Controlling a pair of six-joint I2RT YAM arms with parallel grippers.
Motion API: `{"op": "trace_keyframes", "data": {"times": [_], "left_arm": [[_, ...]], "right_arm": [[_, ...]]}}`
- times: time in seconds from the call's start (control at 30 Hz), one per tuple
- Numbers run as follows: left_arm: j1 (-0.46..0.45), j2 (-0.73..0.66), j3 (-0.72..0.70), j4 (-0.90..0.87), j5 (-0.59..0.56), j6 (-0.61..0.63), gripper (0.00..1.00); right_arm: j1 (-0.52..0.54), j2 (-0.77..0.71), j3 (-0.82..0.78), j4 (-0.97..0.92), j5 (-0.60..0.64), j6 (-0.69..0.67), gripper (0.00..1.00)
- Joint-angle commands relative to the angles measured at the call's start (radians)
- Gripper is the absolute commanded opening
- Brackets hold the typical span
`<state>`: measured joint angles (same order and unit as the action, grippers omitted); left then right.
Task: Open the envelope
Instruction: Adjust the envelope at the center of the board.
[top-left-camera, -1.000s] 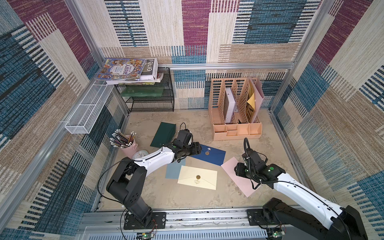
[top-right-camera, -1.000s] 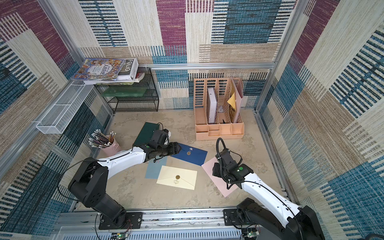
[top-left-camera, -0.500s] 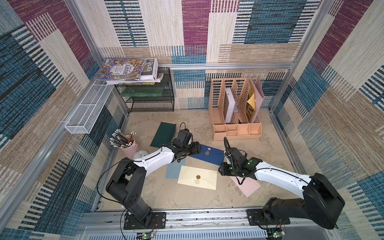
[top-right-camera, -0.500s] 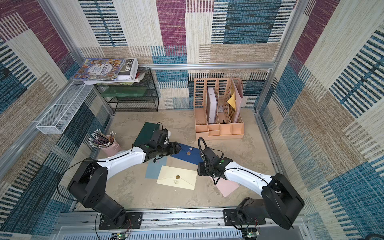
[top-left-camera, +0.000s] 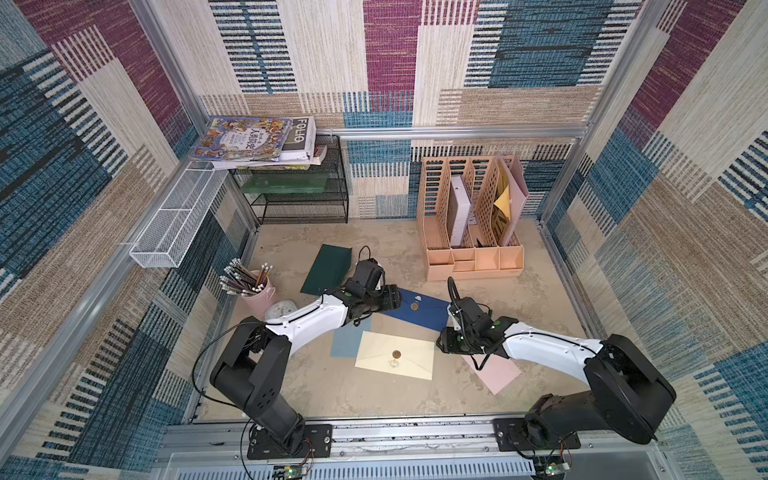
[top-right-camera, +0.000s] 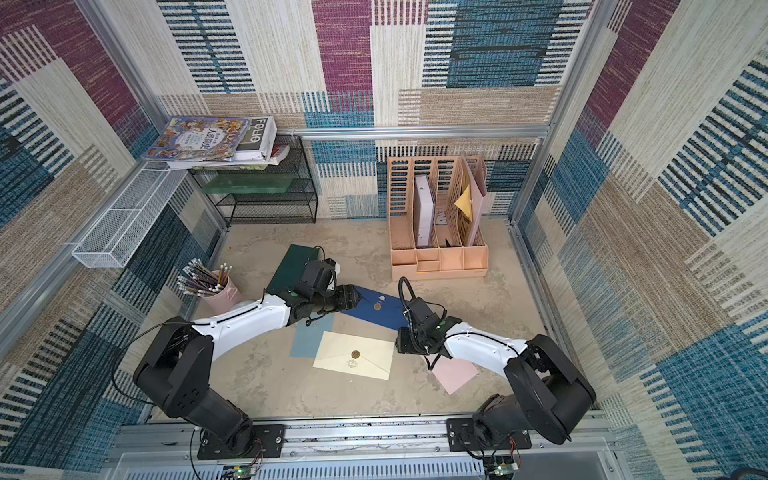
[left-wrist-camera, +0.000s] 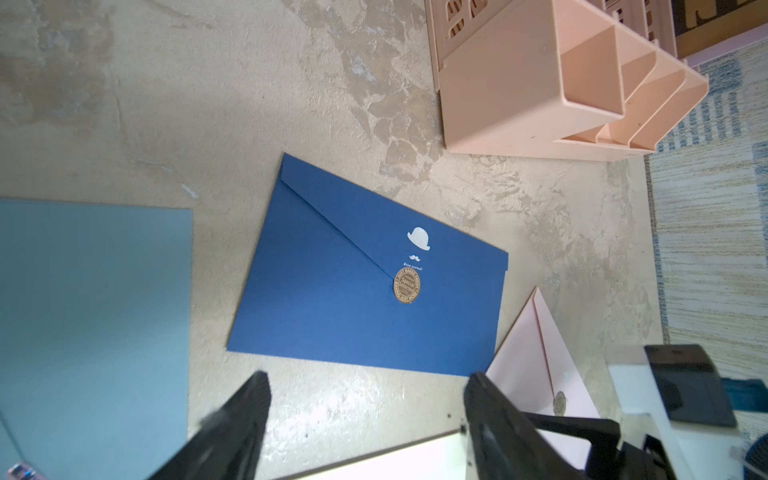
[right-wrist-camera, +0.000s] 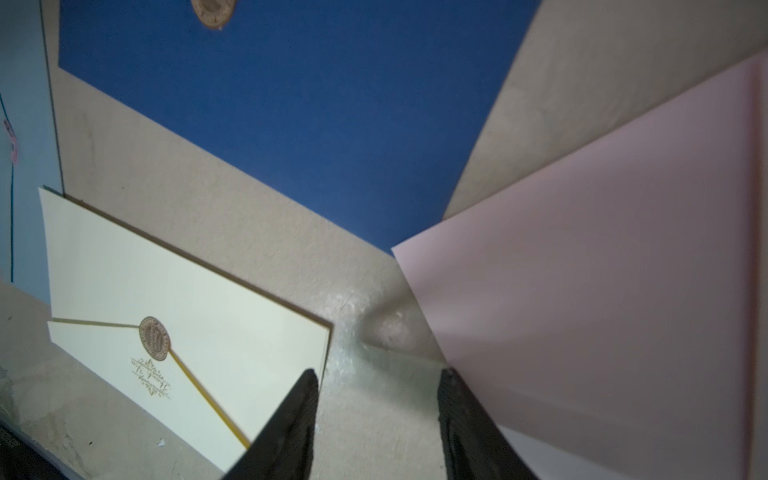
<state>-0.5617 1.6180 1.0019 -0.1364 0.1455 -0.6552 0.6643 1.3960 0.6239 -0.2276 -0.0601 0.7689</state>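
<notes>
Since a second ago the right arm has swung in from the lower right of the frame toward the middle, and its right pincer (top-left-camera: 441, 344) now sits just off the right edge of the cream envelope (top-left-camera: 395, 360); the left arm has stayed where it was.

The cream envelope lies flat on the desk (top-left-camera: 374, 399) at lower centre in both top views, flap closed under a round gold seal (top-left-camera: 396, 354). In the right wrist view its near corner is cut off by a black finger (right-wrist-camera: 286, 432), and the right pincer's jaws stand apart with bare desk between them, holding nothing.

Above it lies a dark blue envelope (top-right-camera: 380, 309), also sealed; its left end is hidden under the left pincer (top-left-camera: 392, 298). That pincer's jaws are wide apart and empty in the left wrist view, where its fingers (left-wrist-camera: 232, 432) are blurred.

A pale blue sheet (top-left-camera: 347, 343) is partly covered by the cream envelope and the left arm. A pink envelope (top-left-camera: 494, 372) at the right is mostly hidden beneath the right arm. A dark green envelope (top-left-camera: 328, 268) lies further up, near the pink pencil cup.
</notes>
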Motion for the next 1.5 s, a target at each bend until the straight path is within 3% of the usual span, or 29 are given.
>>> {"op": "trace_keyframes", "data": {"times": [0.0,0.23,0.47,0.63,1.1,1.47], "left_arm": [[0.002,-0.006,0.0,0.0,-0.011,-0.003,0.76],[0.002,0.004,0.0,0.012,0.0,-0.009,0.76],[0.012,0.057,0.043,0.009,0.004,0.006,0.76],[0.026,0.099,0.085,0.024,0.065,-0.019,0.76],[0.008,0.123,-0.06,0.225,0.231,-0.233,0.75],[-0.006,0.113,-0.076,0.189,0.231,-0.251,0.74]], "right_arm": [[-0.033,-0.017,-0.018,-0.069,0.031,-0.014,0.5],[-0.11,-0.068,-0.021,-0.115,0.061,-0.063,0.51],[-0.102,-0.063,0.057,-0.042,-0.008,-0.101,0.52],[-0.108,0.045,0.189,-0.015,-0.018,-0.151,0.54],[-0.219,0.464,0.574,-0.01,-0.07,-0.349,0.55],[-0.228,0.552,0.579,0.018,-0.091,-0.356,0.54]]}}
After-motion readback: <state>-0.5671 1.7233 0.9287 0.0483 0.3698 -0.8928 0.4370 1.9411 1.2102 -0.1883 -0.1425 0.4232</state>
